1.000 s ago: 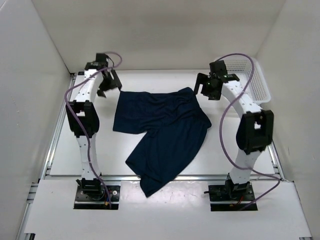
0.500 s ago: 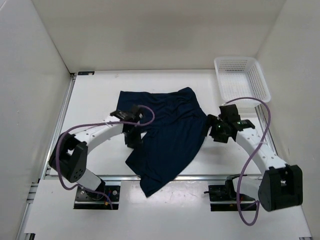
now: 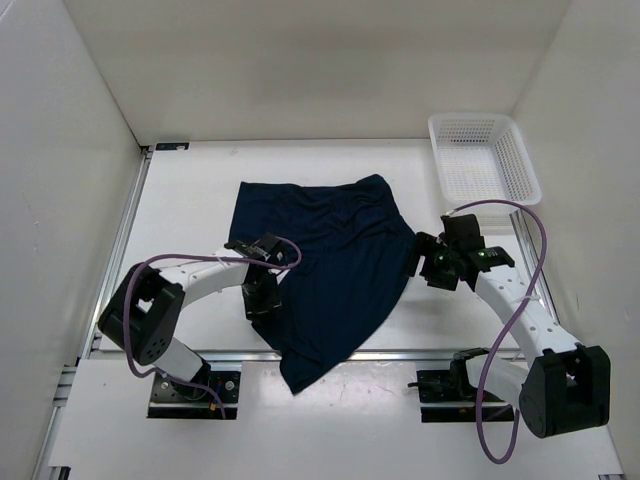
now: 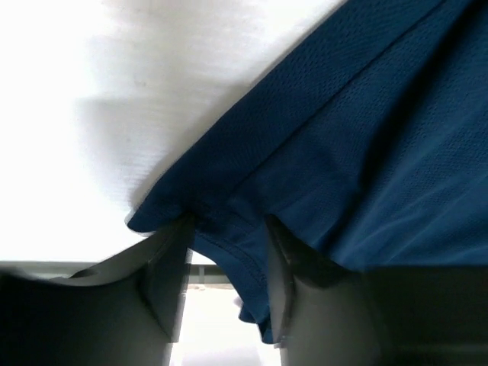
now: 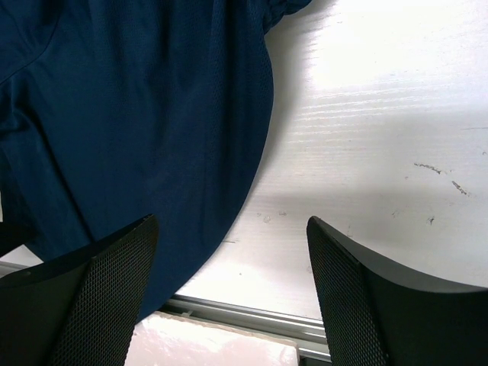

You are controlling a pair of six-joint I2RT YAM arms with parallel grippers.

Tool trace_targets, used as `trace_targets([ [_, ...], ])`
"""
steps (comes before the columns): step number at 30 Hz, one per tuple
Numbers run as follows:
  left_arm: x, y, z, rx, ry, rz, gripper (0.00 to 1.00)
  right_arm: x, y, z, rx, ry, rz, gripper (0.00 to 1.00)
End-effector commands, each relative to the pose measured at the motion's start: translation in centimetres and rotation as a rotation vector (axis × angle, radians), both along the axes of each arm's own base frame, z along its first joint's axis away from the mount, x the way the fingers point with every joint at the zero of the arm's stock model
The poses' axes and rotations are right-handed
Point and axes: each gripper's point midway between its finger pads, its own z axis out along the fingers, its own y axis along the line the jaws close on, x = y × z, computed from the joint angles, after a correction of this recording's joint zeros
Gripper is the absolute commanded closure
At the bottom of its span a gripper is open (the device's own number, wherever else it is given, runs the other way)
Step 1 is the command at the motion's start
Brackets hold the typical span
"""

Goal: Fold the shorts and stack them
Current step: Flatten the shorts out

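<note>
The shorts (image 3: pixel 330 245) are seen spread over the middle of the table (image 3: pixel 180 210) in the top view, dark navy and rumpled. One leg is drawn down toward the bottom of the frame, where its tip reaches past the metal rail (image 3: pixel 420 352) at the table's lower edge. A white mesh basket (image 3: pixel 522 160) is seen at the upper right, well apart from the cloth.

The left gripper (image 3: pixel 262 298) is set low at the left border of the lower leg, left of centre in the frame. In the left wrist view the gripper (image 4: pixel 227 229) is shown about half open, with a fold of the hem lying between its fingers (image 4: pixel 164 282) and brushing both inner faces. The fold is not pressed flat, and bare table is visible in the gap beneath it, so no firm hold is shown.

The right gripper (image 3: pixel 428 262) is placed just beside the right edge of the shorts, right of centre. In its wrist view the gripper (image 5: pixel 232 221) is spread wide with nothing held. The cloth's curved edge fills the upper left of that frame, and bare table is seen between the mesh-faced pads (image 5: pixel 99 297)
</note>
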Motion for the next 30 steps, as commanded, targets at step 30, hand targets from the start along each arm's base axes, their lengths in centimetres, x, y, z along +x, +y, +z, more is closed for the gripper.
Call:
trace_targets([
  [30,17.2,14.5,6.2,-0.046,-0.219,0.422,0.89,7.7,3.2,-4.6,0.152,0.085,-0.067,0.26],
])
